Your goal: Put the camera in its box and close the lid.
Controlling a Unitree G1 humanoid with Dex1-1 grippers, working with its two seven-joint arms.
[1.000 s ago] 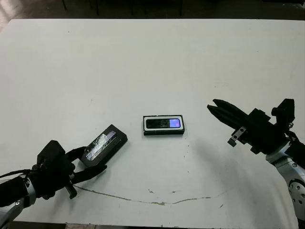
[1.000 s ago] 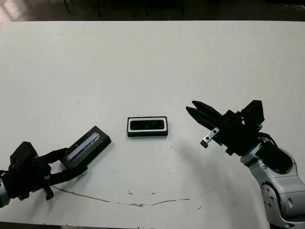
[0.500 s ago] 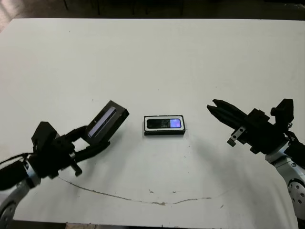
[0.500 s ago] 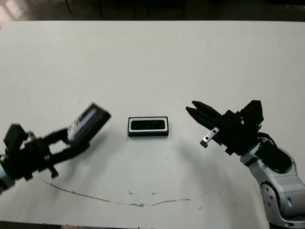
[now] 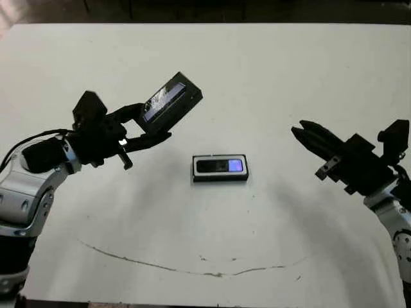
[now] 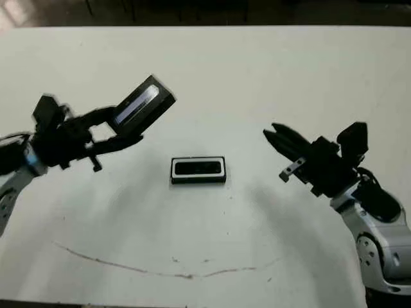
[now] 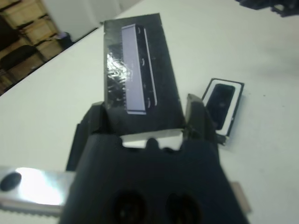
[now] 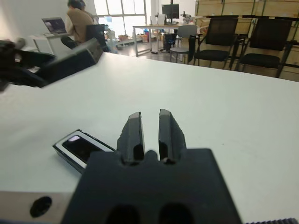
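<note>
Gloss on the flat black rectangular lid point(image 5: 171, 102) shows as a crinkled greyish strip along its top; the left gripper point(image 5: 146, 128) clamps it by one end and holds it tilted in the air, above the table point(image 5: 270, 77). Midway across the white table, nearer its front edge, lies the shallow black box point(image 5: 220, 168), its white lining framing the slim black camera point(image 5: 221, 166) with its bluish patch. Off to the right, the right gripper point(image 5: 302, 134) hovers with its fingers together.

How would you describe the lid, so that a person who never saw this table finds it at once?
Start from the white table and go to the left gripper, raised above it. The flat black piece it holds tilted in the air is the lid. Unlike the white-lined box lying mid-table, it has a shiny greyish strip.
</note>
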